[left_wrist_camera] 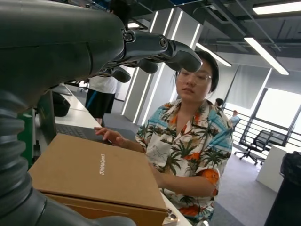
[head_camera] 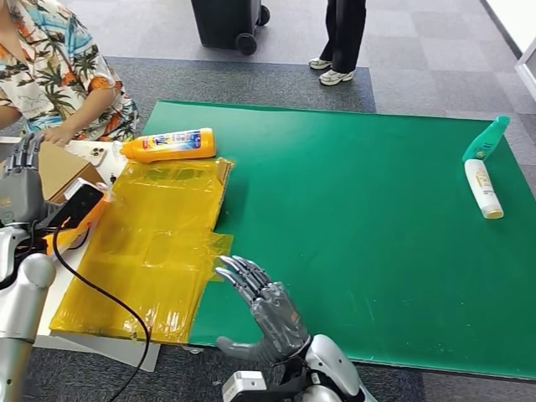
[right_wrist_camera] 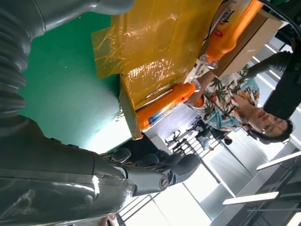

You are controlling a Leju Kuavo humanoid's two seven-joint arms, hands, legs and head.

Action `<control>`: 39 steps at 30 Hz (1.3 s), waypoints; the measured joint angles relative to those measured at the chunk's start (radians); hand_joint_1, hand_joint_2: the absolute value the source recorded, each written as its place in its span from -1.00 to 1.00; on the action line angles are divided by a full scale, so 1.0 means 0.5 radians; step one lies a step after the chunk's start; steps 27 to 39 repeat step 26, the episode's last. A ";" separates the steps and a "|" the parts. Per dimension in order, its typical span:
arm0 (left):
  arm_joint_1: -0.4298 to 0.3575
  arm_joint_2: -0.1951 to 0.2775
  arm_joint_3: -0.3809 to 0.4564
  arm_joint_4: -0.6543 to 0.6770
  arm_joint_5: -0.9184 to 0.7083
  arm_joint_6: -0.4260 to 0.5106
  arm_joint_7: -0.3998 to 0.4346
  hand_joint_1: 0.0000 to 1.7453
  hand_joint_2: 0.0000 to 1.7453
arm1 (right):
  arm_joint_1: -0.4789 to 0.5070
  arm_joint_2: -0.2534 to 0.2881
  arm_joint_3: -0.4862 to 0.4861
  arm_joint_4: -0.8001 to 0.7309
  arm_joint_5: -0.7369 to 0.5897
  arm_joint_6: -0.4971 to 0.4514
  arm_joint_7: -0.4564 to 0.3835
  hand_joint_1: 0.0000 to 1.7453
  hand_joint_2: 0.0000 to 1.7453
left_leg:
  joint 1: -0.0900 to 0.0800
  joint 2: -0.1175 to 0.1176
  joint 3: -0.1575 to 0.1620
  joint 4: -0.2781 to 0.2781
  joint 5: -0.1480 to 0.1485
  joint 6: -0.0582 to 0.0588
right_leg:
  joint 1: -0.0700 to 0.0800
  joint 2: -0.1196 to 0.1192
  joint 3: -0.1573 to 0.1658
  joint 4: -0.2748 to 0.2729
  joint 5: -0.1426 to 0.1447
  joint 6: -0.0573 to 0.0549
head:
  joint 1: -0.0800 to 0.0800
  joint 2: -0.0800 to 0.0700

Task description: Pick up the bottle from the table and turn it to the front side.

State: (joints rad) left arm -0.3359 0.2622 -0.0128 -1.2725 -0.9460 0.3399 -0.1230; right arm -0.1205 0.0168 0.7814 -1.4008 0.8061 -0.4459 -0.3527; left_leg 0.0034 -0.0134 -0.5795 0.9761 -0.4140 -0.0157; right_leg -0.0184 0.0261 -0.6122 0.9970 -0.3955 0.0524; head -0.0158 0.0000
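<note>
An orange bottle (head_camera: 167, 145) with a blue and red label lies on its side at the far edge of a yellow film-covered board (head_camera: 152, 251), also seen as the orange bottle (right_wrist_camera: 163, 106) in the right wrist view. My right hand (head_camera: 262, 306) hovers open over the near edge of the green mat (head_camera: 367, 234), just right of the board, fingers stretched toward the bottle and well short of it. Raised at the far left beside a cardboard box (head_camera: 60, 167), my left hand (head_camera: 22, 180) holds nothing and its fingers (left_wrist_camera: 160, 49) are spread.
A white bottle (head_camera: 483, 188) and a teal bottle (head_camera: 486, 139) lie at the mat's far right. A second orange bottle (right_wrist_camera: 230, 23) lies left of the board under a black device (head_camera: 79, 205) with a cable (head_camera: 101, 293). A person in a floral shirt (head_camera: 63, 67) sits at the left.
</note>
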 joint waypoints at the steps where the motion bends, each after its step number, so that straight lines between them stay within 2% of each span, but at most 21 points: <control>1: 0.001 -0.007 0.002 0.000 -0.001 0.005 -0.004 -1.00 1.00 | 0.000 0.001 0.004 0.000 0.002 0.001 0.001 -1.00 1.00 | 0.000 0.000 0.000 0.000 0.000 0.000 | 0.000 0.000 0.000 0.000 0.000 0.000 | 0.000 0.000; 7: 0.011 -0.062 0.008 -0.019 0.045 0.108 -0.064 -1.00 1.00 | -0.001 0.002 0.016 0.000 0.021 0.005 0.017 -1.00 1.00 | 0.000 0.000 0.000 0.000 0.000 0.000 | 0.000 0.000 0.000 0.000 0.000 0.000 | 0.000 -0.001; 11: 0.064 -0.144 0.014 -0.123 0.237 0.294 -0.251 -1.00 1.00 | -0.001 0.003 0.019 0.002 0.030 -0.019 0.033 -1.00 1.00 | 0.000 0.000 0.000 0.000 0.000 0.000 | 0.000 0.000 0.000 0.000 0.000 0.000 | 0.000 0.000; 15: 0.195 -0.297 0.000 -0.397 0.589 0.491 -0.521 -1.00 1.00 | -0.003 0.015 0.021 0.009 0.028 -0.099 0.050 -1.00 1.00 | -0.001 0.000 0.000 0.000 -0.002 0.002 | -0.001 0.000 0.000 -0.001 0.000 0.000 | 0.000 -0.001; 19: 0.392 -0.480 -0.064 -0.744 1.062 0.660 -0.837 -1.00 1.00 | -0.008 0.024 0.024 0.023 0.024 -0.165 0.066 -1.00 1.00 | -0.002 0.000 -0.001 0.000 -0.004 0.004 | -0.002 0.000 0.000 -0.002 -0.001 0.002 | 0.000 -0.001; 22: 0.556 -0.606 -0.136 -0.974 1.350 0.704 -1.043 -1.00 1.00 | -0.012 0.028 0.026 0.033 0.025 -0.201 0.077 -1.00 1.00 | -0.002 0.000 -0.001 0.000 -0.005 0.005 | -0.002 0.000 0.000 -0.003 -0.002 0.003 | 0.000 -0.001; 25: 0.716 -0.718 -0.209 -1.159 1.674 0.649 -1.139 -1.00 1.00 | -0.013 0.030 0.026 0.036 0.026 -0.247 0.088 -1.00 1.00 | -0.002 0.000 -0.001 0.000 -0.006 0.006 | -0.002 0.000 0.000 -0.003 -0.002 0.003 | 0.000 -0.001; 39: 0.742 -0.735 -0.221 -1.186 1.733 0.629 -1.145 -1.00 1.00 | -0.013 0.030 0.026 0.036 0.026 -0.255 0.090 -1.00 1.00 | -0.002 0.000 -0.001 0.000 -0.006 0.006 | -0.002 0.000 0.000 -0.004 -0.002 0.003 | 0.000 0.000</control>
